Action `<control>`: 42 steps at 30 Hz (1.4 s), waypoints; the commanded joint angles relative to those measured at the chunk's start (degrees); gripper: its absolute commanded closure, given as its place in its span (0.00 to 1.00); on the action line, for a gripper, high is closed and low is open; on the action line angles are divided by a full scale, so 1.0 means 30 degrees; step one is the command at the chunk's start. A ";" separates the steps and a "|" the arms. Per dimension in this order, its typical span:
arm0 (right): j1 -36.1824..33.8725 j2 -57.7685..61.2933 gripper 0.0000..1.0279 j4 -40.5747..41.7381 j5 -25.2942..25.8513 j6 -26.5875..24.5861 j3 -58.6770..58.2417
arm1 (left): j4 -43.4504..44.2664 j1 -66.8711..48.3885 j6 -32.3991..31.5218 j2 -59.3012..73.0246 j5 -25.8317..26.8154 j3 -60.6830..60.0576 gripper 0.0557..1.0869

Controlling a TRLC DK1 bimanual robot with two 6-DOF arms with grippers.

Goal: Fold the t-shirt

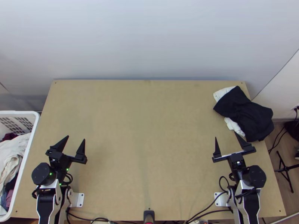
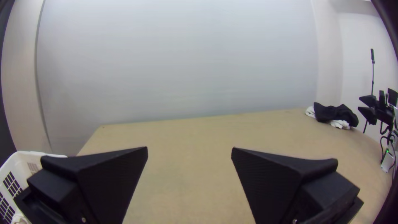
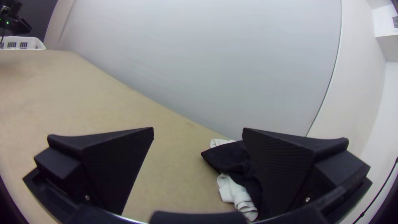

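cloth, black and bunched, lies over white fabric on the table, beyond the fingertips of the right gripper and toward its outer side; i cannot tell which piece is the t-shirt. the right gripper's fingers are spread apart, and in the right wrist view part of the pile is behind one of them. the left gripper also has its fingers spread, with bare tabletop between their tips. outward from those fingers stands a white basket holding jumbled clothes.
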 commanded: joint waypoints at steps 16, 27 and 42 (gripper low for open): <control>0.0003 0.0003 0.03 0.0005 -0.0001 0.0006 0.0006 | 0.0008 -0.0001 -0.0005 0.0004 0.0007 -0.0005 0.04; 0.0003 0.0003 0.03 0.0005 -0.0001 0.0006 0.0006 | 0.0008 -0.0001 -0.0005 0.0004 0.0007 -0.0005 0.04; 0.0413 -0.0026 0.03 0.0005 -0.0001 0.0416 0.0006 | 0.0038 -0.0177 -0.1265 0.0004 0.0007 -0.0005 0.04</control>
